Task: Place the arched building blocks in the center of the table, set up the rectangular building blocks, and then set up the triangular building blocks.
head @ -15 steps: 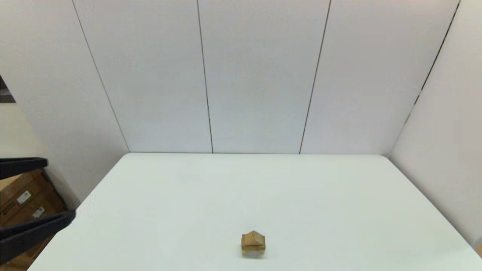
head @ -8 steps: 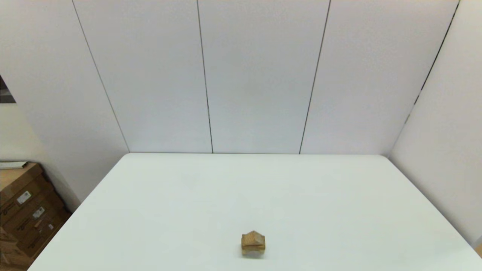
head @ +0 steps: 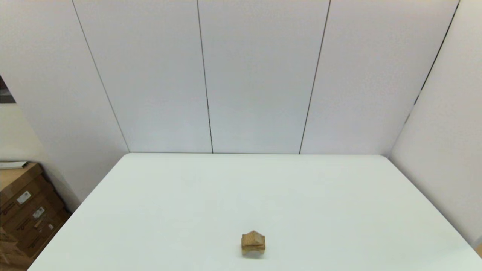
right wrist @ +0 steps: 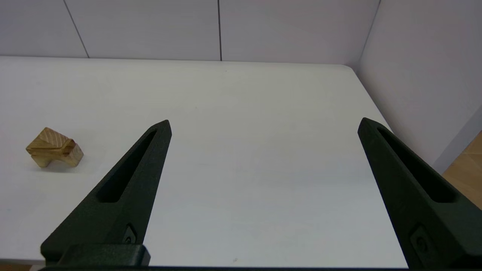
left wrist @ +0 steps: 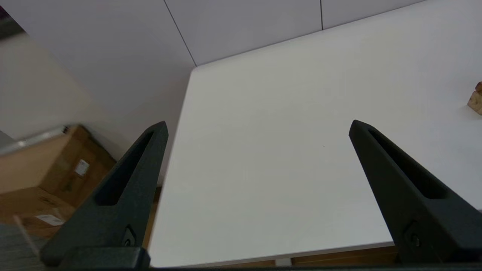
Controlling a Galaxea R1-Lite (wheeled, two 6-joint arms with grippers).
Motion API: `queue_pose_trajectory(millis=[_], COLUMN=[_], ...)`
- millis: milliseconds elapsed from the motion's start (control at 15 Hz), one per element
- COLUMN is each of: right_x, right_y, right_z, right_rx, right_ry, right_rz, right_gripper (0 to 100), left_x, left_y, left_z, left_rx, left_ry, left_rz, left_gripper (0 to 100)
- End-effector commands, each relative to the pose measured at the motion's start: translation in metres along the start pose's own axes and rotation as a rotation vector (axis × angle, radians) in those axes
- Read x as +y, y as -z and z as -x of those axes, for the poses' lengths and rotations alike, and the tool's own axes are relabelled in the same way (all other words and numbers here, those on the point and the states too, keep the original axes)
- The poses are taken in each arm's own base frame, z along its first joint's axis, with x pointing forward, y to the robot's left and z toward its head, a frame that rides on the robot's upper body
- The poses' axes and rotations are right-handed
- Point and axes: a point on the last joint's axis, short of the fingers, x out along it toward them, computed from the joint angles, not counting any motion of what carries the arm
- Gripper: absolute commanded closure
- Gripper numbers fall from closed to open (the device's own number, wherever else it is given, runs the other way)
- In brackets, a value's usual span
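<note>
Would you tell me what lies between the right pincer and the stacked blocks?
Only bare table: the right wrist view shows nothing between the right pincer and the stacked blocks.

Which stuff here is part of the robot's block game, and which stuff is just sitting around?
Part of the job:
- arched block, at the bottom of the stack
- rectangular block, lying on the arch
- triangular block, on top
- table
- left gripper and right gripper, both open and pulled back from the stack

Just lying about:
- cardboard boxes on the floor beside the table

A small stack of wooden blocks (head: 253,243), seemingly topped by the triangular wedge (head: 253,237), is seen on the white desk (head: 188,210)
</note>
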Motion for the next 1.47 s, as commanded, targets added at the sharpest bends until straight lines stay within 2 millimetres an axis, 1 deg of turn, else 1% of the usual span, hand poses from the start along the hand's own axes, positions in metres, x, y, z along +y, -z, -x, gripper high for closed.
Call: queue_pose_trajectory(millis=[67, 200, 400, 600, 1467], right_x=[0.0000, 0.0000, 0.0000, 0.0000, 0.0000], right_y=[0.0000, 0.0000, 0.0000, 0.0000, -0.0004], right_z=[-0.0001, 0.0000, 0.0000, 0.0000, 0.0000], right_rx=[0.001, 0.000, 0.000, 0.000, 0.000], right_ry=[0.000, 0.000, 0.000, 0.000, 0.000], right_rz=[0.000, 0.000, 0.000, 0.000, -0.015], right_gripper=[0, 0, 0, 0, 0], left_x=[-0.0082, -0.0082, -0.0081, -0.0078, -0.0078], left_y=[0.0307, 0.0298, 0.0298, 0.0298, 0.0298], left_z=[-0.0178, -0.0195, -0.0195, -0.0195, -0.0195], left_rx=[-0.062, -0.106, -0.105, -0.105, -0.105], left_ry=[0.004, 0.004, 0.002, -0.010, -0.009], left_rz=[0.137, 0.150, 0.170, 0.237, 0.245], left_gripper=[0, 0, 0, 0, 0])
